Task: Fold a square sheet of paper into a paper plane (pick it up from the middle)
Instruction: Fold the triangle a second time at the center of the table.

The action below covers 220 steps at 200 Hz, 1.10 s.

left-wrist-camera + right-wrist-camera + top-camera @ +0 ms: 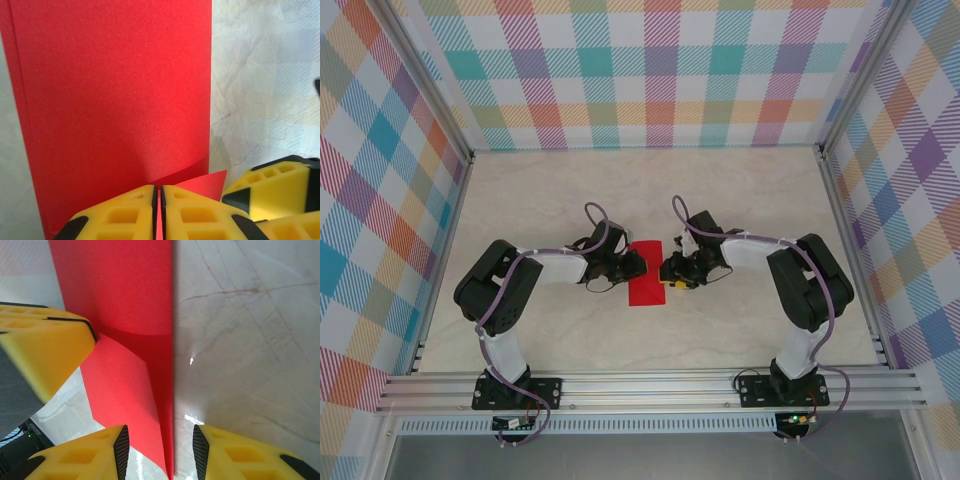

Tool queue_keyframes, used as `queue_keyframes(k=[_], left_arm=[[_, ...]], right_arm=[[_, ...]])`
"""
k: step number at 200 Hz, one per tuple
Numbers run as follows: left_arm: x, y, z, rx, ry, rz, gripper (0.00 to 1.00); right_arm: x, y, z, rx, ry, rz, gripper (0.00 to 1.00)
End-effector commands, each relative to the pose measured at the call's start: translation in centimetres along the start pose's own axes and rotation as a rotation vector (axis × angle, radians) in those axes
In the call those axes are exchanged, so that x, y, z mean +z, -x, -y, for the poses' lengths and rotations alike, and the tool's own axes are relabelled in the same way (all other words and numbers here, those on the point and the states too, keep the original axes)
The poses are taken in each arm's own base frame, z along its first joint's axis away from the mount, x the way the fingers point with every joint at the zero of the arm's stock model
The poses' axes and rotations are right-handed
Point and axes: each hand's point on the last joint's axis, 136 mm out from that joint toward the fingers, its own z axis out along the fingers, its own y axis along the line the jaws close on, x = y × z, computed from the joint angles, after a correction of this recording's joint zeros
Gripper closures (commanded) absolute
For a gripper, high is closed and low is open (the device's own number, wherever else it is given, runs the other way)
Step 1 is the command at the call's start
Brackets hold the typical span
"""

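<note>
The square sheet of paper (646,285), bright red, lies on the table folded into a narrow upright rectangle between the two arms. My left gripper (158,187) is shut on it around the middle, with a thin strip of the red paper (110,90) pinched between the black pads and one corner flap lifted. My right gripper (161,440) is open and straddles the paper's (125,295) straight folded edge without its pads touching it. From above, the left gripper (636,266) and right gripper (671,270) meet at the sheet's two sides. A paper plane is out of view.
The pale marble tabletop (740,200) spreads all round the sheet. Checked cloth walls on aluminium rails (650,385) fence the table. The two grippers stand close: a right finger (270,192) shows in the left wrist view and a left finger (45,350) in the right wrist view.
</note>
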Motion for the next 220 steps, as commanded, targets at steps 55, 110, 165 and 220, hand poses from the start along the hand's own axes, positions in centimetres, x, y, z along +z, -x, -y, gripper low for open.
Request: queue_keyframes(k=[55, 110, 165, 220], left_arm=[[-0.3, -0.2, 0.0, 0.018, 0.028, -0.007, 0.87], [0.2, -0.7, -1.0, 0.006, 0.054, -0.025, 0.87], [0.4, -1.0, -1.6, 0.003, 0.074, -0.035, 0.87], [0.4, -1.1, -1.9, 0.002, 0.086, -0.038, 0.87]], right_arm=[[0.8, 0.4, -1.7, -0.007, 0.082, -0.035, 0.68], [1.1, 0.5, -1.3, 0.006, 0.061, -0.033, 0.65], [1.3, 0.7, -2.0, 0.002, 0.104, -0.037, 0.66], [0.3, 1.2, -2.7, -0.021, 0.105, 0.000, 0.66]])
